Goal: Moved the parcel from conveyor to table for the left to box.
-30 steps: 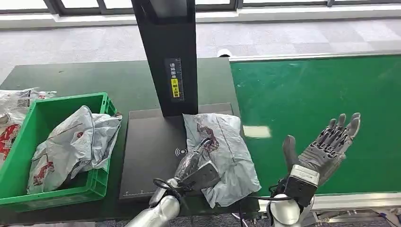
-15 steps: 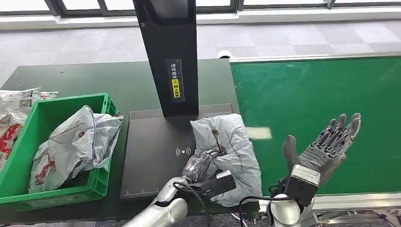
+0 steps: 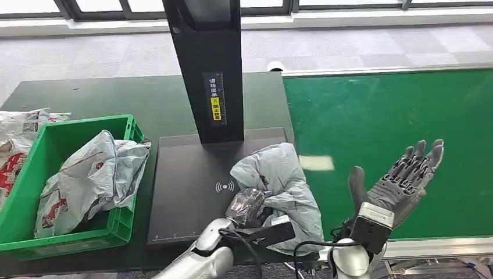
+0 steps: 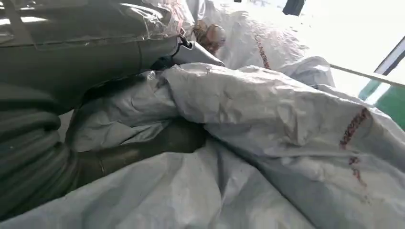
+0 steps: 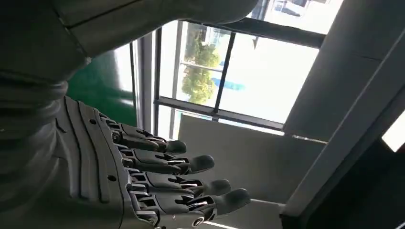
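Since the previous frames the grey parcel is bunched up and lifted at its near end, with the left hand grasping its crumpled lower-left edge. It lies on the black scanner plate, at 3 o'clock from the green crate. At 3 o'clock from the parcel, the right hand stands released, fingers spread, over the green conveyor belt.

Bright window daylight, blown-out wrist-view glare, perhaps slight close-up blur.
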{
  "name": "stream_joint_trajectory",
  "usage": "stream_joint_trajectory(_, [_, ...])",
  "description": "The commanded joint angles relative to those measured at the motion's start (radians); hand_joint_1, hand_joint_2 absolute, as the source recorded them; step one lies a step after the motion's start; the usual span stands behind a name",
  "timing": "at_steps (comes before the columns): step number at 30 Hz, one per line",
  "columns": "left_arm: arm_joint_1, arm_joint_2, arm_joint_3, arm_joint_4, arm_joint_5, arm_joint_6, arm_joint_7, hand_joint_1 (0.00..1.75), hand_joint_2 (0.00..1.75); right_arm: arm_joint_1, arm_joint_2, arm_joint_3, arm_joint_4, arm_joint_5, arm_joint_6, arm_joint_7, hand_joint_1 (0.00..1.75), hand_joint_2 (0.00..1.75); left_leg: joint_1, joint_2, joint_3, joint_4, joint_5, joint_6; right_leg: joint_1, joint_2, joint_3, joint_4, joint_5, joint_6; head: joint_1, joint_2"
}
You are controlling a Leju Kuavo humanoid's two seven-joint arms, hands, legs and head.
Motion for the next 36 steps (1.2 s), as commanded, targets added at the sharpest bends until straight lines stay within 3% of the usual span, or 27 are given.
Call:
stream_joint_trajectory(1, [0.040,0.053,0.114,-0.049,-0.138,0.171,-0.019,1.75,1.75,0.003,0.015,-0.031,-0.007,-0.006,0.001,0.003,0.00,1.75,0.000,0.001,0.000,-0.001,0.000,0.000,0.000,0.001,0.000,-0.001,0.001,-0.001,0.000,0.000])
stream_joint_trajectory(3, [0.127,0.047,0.373,-0.239,-0.378,0.171,-0.058,1.75,1.75,0.003,0.019,-0.035,-0.010,-0.007,0.001,0.003,0.00,1.75,0.000,0.003,0.000,-0.004,0.002,0.000,0.000,0.002,-0.001,-0.003,0.002,-0.001,0.000,0.000])
stream_joint_trajectory(5, [0.158,0.037,0.510,-0.340,-0.437,0.171,-0.124,1.75,1.75,0.003,0.021,-0.039,-0.010,-0.003,0.001,0.003,0.00,1.75,0.000,0.003,-0.001,-0.001,0.000,0.000,0.000,0.003,-0.002,0.000,0.001,-0.001,0.000,0.000])
stream_joint_trajectory(6, [0.207,0.037,0.606,-0.515,-0.510,0.171,-0.147,1.75,1.75,0.005,0.021,-0.039,-0.008,-0.008,0.001,0.003,0.00,1.75,0.000,0.004,-0.002,-0.001,0.000,0.000,0.000,0.004,-0.004,-0.001,0.001,-0.001,0.000,0.000])
stream_joint_trajectory(10, [0.262,0.037,0.709,-0.725,-0.528,0.171,-0.199,1.75,1.75,0.004,0.021,-0.041,-0.007,-0.011,0.001,0.003,0.00,1.75,0.000,0.006,-0.002,-0.001,0.000,-0.001,0.000,0.005,-0.006,0.000,0.001,-0.001,0.000,0.000])
stream_joint_trajectory(17, [0.284,0.037,0.719,-0.769,-0.534,0.171,-0.206,1.75,1.75,0.004,0.021,-0.043,-0.010,-0.014,0.001,0.003,0.00,1.75,0.001,0.004,-0.003,-0.002,0.001,-0.001,0.001,0.004,-0.005,-0.001,0.001,-0.001,0.000,0.000])
stream_joint_trajectory(28, [0.396,0.037,0.868,-1.303,-0.470,0.171,-0.322,1.75,1.75,0.023,0.021,-0.057,-0.023,-0.024,0.001,0.003,0.00,1.75,0.000,0.007,-0.004,-0.002,-0.001,-0.001,0.001,0.007,-0.007,0.000,0.001,-0.001,0.000,0.000])
stream_joint_trajectory(36, [0.391,0.037,0.875,-1.329,-0.474,0.171,-0.321,1.75,1.75,0.020,0.021,-0.057,-0.019,-0.023,0.001,0.003,0.00,1.75,0.000,0.003,-0.005,-0.002,0.001,-0.001,0.001,0.003,-0.007,-0.001,0.001,-0.001,0.000,0.000])
